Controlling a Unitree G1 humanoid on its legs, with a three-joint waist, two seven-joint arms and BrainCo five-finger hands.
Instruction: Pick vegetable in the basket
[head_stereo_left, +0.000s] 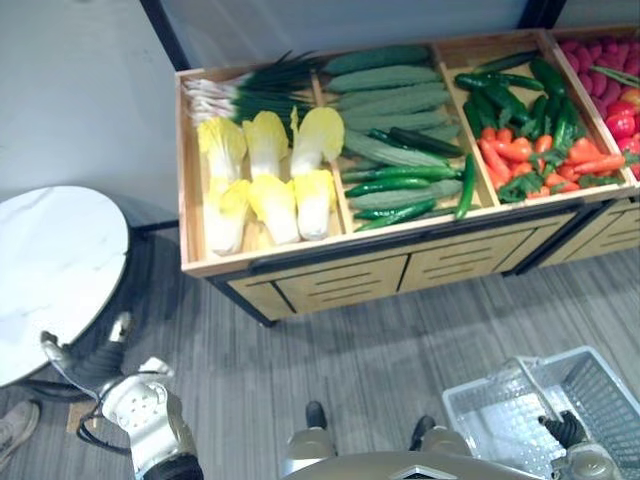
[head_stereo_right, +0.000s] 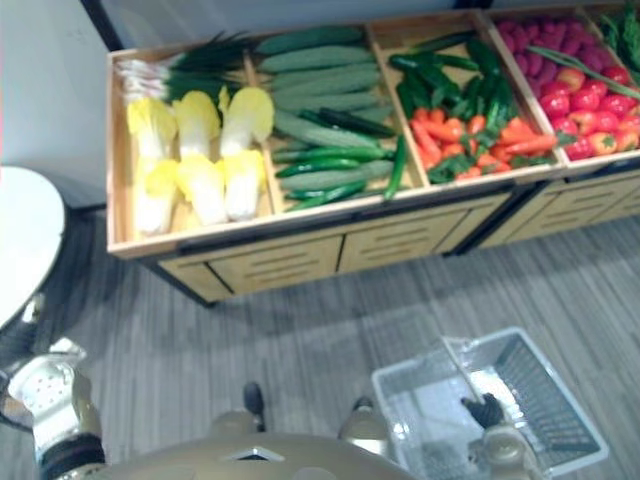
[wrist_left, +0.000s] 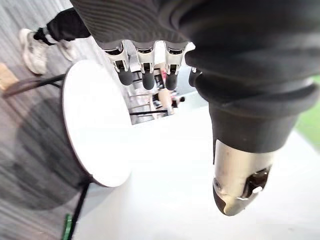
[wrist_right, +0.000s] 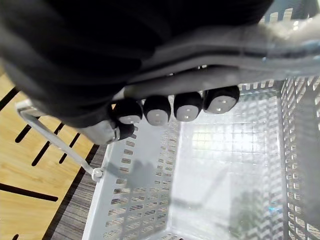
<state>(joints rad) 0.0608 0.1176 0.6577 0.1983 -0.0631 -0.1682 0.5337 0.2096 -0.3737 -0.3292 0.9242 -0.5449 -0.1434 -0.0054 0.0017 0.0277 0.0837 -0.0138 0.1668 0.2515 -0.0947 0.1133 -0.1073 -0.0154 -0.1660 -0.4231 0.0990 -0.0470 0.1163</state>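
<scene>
A pale grey mesh basket (head_stereo_left: 497, 388) hangs low at my right, above the floor, and holds nothing. My right hand (head_stereo_left: 562, 428) is shut on its handle (wrist_right: 227, 47), with the fingers (wrist_right: 187, 106) curled round the grey bars over the bare basket wall (wrist_right: 145, 200). Ahead stands a wooden stand (head_stereo_left: 300, 255) with yellow-white cabbages (head_stereo_left: 270, 180), scallions (head_stereo_left: 250, 90), cucumbers (head_stereo_left: 390, 100), green peppers (head_stereo_left: 520, 100) and orange-red vegetables (head_stereo_left: 520, 152). My left hand (head_stereo_left: 95, 362) hangs low at my left, beside a round table, open with relaxed fingers (wrist_left: 145, 60) and nothing in it.
The round white table (head_stereo_left: 50, 270) stands at the left, close to my left hand. A second stand at the right holds red produce (head_stereo_left: 620, 118). A person's shoe (head_stereo_left: 15, 425) shows at the lower left. Grey striped floor (head_stereo_left: 400, 340) lies between me and the stand.
</scene>
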